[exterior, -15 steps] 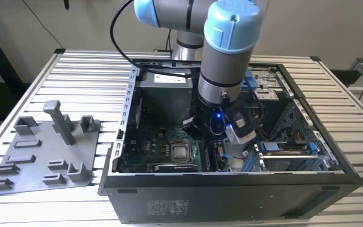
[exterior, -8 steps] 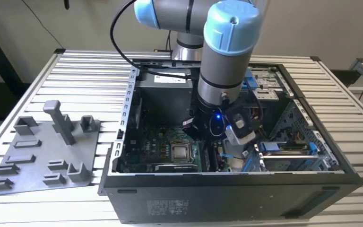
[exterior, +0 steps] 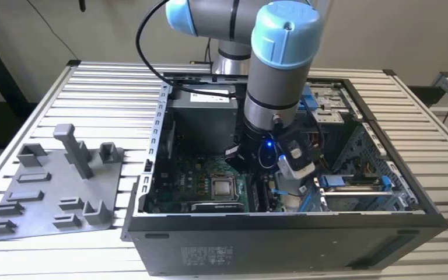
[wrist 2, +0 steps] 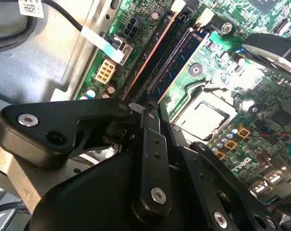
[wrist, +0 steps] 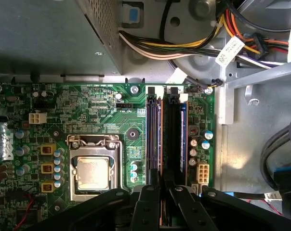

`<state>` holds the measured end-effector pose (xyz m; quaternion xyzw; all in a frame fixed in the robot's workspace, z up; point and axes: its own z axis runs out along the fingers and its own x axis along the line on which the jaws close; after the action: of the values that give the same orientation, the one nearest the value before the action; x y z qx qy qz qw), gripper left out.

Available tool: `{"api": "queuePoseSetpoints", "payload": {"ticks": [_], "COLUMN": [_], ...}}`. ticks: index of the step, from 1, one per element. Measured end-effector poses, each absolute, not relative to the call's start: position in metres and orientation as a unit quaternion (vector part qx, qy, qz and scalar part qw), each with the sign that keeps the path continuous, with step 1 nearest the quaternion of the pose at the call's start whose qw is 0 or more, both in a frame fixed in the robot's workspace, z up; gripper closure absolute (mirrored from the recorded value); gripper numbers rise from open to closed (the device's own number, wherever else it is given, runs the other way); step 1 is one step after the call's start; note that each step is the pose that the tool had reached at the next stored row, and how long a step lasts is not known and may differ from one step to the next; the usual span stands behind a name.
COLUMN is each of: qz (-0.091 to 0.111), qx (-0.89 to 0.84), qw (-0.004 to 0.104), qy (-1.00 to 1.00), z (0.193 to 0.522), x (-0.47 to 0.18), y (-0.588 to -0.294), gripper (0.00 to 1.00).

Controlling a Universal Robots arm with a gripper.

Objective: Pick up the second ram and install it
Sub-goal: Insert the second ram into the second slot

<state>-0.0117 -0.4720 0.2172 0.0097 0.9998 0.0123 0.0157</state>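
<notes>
Second ram (wrist: 161,139) sits edge-down in a memory slot on the motherboard (wrist: 97,110), just beside the CPU socket (wrist: 92,172), with another black slot (wrist: 173,139) on its far side from the socket. Gripper (wrist: 161,192) is right over the ram's middle, fingers (wrist 2: 152,144) closed together against its top edge. All of it is inside the open PC case (exterior: 410,192). Grey tray (exterior: 53,186) lies outside the case, on the table (exterior: 107,87).
</notes>
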Motion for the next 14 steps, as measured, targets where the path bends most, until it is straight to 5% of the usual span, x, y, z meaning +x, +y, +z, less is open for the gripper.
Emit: {"api": "queuePoseSetpoints", "payload": {"ticks": [14], "qz": [0.012], "qx": [0.01], "qw": [0.016], "qy": [1.0], "z": [0.2129], "x": [-0.0116], "y": [-0.472], "gripper": [0.84]}}
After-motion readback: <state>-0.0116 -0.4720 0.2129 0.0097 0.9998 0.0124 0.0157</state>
